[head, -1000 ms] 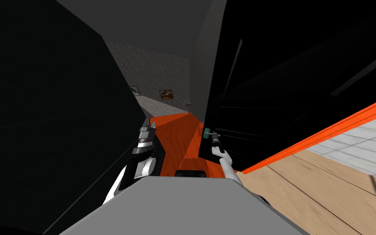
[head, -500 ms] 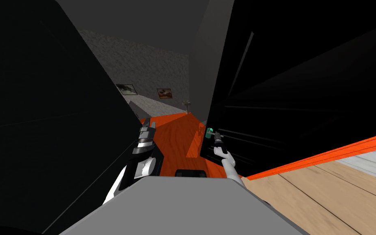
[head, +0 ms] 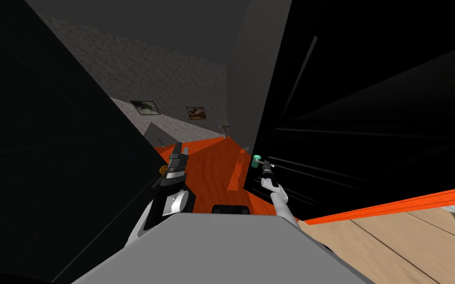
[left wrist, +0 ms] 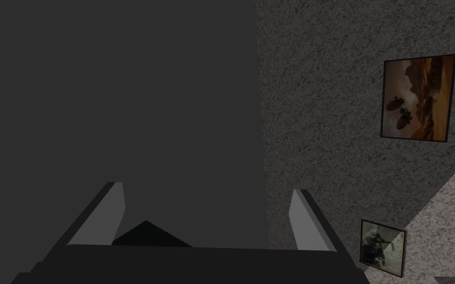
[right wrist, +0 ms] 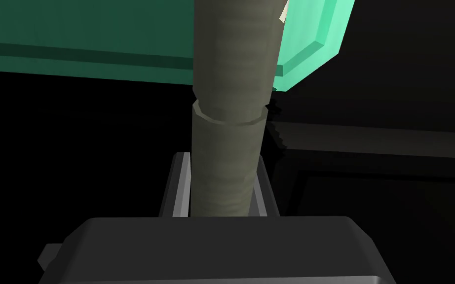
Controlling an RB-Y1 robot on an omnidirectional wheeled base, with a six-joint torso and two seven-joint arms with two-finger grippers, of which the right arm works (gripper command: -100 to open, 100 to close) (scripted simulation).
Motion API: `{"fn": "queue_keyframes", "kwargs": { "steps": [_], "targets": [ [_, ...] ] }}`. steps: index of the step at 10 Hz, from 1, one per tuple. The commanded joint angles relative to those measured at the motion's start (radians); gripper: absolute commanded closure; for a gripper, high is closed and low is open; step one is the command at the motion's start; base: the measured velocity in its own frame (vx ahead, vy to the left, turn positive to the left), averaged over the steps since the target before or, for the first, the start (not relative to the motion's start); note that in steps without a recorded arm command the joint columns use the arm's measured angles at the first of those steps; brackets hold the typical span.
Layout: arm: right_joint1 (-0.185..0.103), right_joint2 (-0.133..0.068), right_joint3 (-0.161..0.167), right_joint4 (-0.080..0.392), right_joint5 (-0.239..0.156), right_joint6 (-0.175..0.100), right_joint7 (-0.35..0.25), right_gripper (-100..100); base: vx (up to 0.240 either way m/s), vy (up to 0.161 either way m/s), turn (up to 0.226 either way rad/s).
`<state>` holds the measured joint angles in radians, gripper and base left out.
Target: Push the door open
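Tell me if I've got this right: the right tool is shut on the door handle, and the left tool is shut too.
Not quite. The left tool is open, not shut: the left wrist view shows it spread wide with nothing in it. The rest is right: the right tool is shut on the door handle, as the right wrist view shows.

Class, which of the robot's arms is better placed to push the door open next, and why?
Right. The right gripper is shut on the handle, fingers pressing its sides, at the edge of the door. The left gripper is open, holds nothing, and is apart from the door.
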<state>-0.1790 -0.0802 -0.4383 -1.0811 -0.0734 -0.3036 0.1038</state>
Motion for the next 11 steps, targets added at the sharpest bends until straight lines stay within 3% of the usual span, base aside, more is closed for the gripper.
{"fn": "queue_keyframes", "kwargs": {
  "steps": [1,7,11],
  "targets": [
    [0.007,-0.01,-0.028,-0.022,-0.005,-0.001,0.004,100,0.185,0.032,-0.046],
    [0.014,0.003,-0.099,-0.032,-0.016,0.001,0.02,100,0.201,0.054,-0.072],
    [0.019,0.024,-0.144,-0.038,-0.024,0.002,0.03,100,0.195,0.058,-0.072]
  ]
}}
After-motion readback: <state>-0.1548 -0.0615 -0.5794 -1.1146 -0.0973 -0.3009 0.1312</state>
